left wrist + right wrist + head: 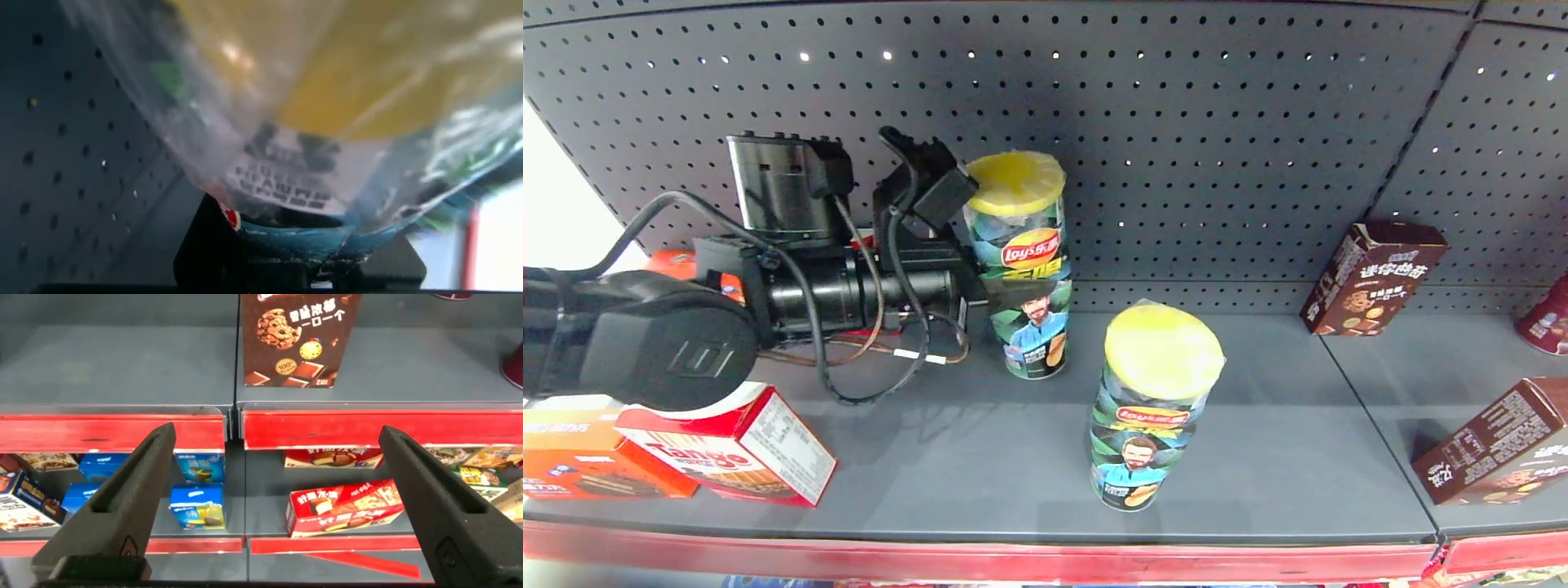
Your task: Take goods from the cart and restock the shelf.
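A tall chip can (1023,261) with a yellow lid stands upright at the back of the grey shelf (980,457), close to the pegboard. My left gripper (1019,286) comes in from the left and is shut on this can at mid height. One dark finger crosses the can's front. In the left wrist view the can (327,106) is pressed up close to the camera. A second, matching chip can (1156,404) stands free nearer the front edge, to the right. My right gripper (278,506) is open with nothing between its fingers, facing the shelf's red front rail (376,429).
A red box (743,445) and orange boxes (588,469) lie under my left arm. Brown cookie boxes (1372,278) (1494,441) and a red can (1547,322) stand on the right section. A cookie box (298,339) sits above the rail; lower shelves hold boxed goods (343,510).
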`<state>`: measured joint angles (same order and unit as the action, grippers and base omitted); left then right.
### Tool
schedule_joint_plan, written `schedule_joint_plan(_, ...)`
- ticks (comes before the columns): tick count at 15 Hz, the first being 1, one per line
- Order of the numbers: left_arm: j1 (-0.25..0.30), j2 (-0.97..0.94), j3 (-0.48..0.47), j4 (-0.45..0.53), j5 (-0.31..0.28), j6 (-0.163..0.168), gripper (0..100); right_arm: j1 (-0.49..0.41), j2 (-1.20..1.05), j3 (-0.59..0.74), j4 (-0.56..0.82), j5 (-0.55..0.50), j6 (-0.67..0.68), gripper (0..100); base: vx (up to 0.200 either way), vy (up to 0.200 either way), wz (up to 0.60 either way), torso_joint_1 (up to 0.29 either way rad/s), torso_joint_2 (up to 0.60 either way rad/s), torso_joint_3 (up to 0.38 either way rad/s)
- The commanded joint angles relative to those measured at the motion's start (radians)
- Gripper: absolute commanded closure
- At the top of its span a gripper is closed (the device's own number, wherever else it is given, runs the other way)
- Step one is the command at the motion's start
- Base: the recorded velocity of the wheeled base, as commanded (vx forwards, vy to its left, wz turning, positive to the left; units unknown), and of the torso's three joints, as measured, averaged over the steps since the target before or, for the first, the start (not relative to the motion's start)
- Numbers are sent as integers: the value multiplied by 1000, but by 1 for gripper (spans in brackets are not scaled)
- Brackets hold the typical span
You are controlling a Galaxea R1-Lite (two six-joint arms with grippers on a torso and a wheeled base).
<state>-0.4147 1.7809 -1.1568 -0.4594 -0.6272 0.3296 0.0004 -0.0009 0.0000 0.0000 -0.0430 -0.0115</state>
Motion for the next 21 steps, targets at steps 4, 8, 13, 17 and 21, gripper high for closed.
schedule_joint_plan(4, -6, 180, -188, 51, -25, 2, 100, 1, 1, 0, 0, 0, -1, 0, 0, 0, 0, 0, 0, 0)
schedule_joint_plan(8, -6, 239, -316, 156, -32, 3, 100, 1, 1, 0, 0, 0, -1, 0, 0, 0, 0, 0, 0, 0)
schedule_joint_plan(13, -15, 284, -373, 176, -37, 3, 100, 0, 1, 0, 0, 0, -1, 0, 0, 0, 0, 0, 0, 0)
schedule_joint_plan(17, -24, 321, -416, 176, -37, 3, 100, 0, 1, 0, 0, 0, -1, 0, 0, 0, 0, 0, 0, 0)
schedule_joint_plan(21, -30, 339, -419, 176, -39, 3, 100, 0, 1, 0, 0, 0, -1, 0, 0, 0, 0, 0, 0, 0)
